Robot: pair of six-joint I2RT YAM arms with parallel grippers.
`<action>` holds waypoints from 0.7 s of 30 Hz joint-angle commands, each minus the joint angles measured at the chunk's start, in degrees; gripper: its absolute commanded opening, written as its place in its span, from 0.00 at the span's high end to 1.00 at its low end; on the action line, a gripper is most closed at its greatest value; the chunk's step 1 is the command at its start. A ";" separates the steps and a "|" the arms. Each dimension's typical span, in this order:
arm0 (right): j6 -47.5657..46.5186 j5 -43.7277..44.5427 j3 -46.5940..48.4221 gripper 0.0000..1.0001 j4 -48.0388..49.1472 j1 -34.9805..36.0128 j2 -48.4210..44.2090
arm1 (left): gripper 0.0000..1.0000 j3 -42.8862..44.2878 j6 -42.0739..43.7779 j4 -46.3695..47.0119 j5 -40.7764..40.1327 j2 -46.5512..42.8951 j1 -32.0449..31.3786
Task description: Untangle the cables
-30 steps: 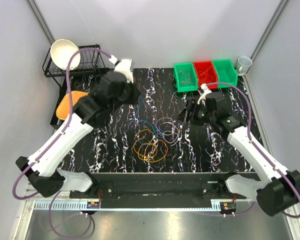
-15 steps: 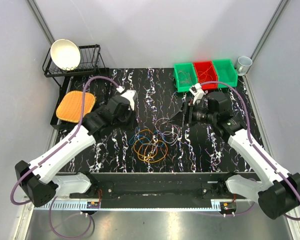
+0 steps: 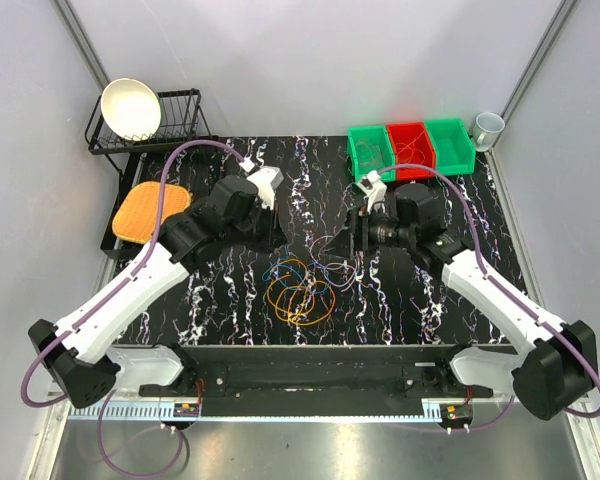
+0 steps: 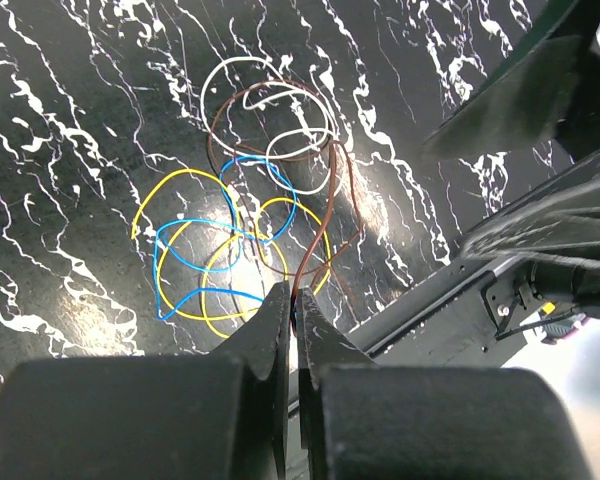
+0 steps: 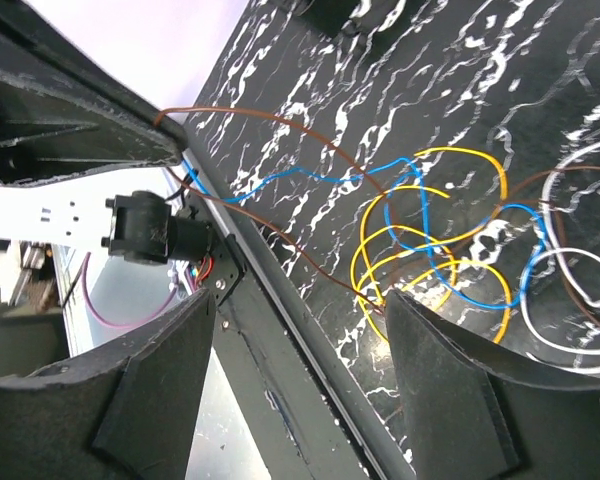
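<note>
The cables lie tangled mid-table: orange loops (image 3: 300, 292), a blue wire (image 3: 283, 268) and pale purple loops (image 3: 336, 256). In the left wrist view they show as yellow (image 4: 176, 178), blue (image 4: 194, 263), brown (image 4: 332, 215) and white (image 4: 250, 70) loops. My left gripper (image 3: 273, 236) (image 4: 295, 300) is shut on a brown strand, with a blue strand at the same pinch, at the pile's left side. Both strands rise off the table to it. My right gripper (image 3: 354, 236) (image 5: 300, 385) is open and empty just right of the pile, jaws wide. It sees the left gripper (image 5: 90, 135) holding the strands.
Three bins stand at the back right: green (image 3: 372, 152), red (image 3: 410, 147), green (image 3: 449, 146), with wires in the left two. A cup (image 3: 488, 126) is beyond. A dish rack (image 3: 170, 128) with a bowl (image 3: 130, 108) and an orange mat (image 3: 150, 211) are at the back left.
My left gripper moved lower at the pile's left side and now pinches strands. My right gripper shifted left, closer to the pile. The cables shifted slightly.
</note>
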 commanded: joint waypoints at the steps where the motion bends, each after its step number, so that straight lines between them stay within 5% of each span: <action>1: -0.74 -0.24 0.56 0.25 4.17 2.62 1.38 | 1.00 4.03 0.98 1.12 2.64 0.99 0.01; 5: -0.74 4.06 -0.93 0.28 3.91 5.07 1.73 | 1.00 6.23 -0.51 1.38 1.60 2.04 -0.08; 9: 1.09 20.02 -1.37 0.33 0.48 6.75 0.33 | 1.00 7.90 -1.92 1.64 -0.16 3.36 0.10; 21: 2.25 25.43 -4.71 0.33 4.96 10.61 0.85 | 1.00 10.53 -5.26 2.17 0.62 6.53 1.76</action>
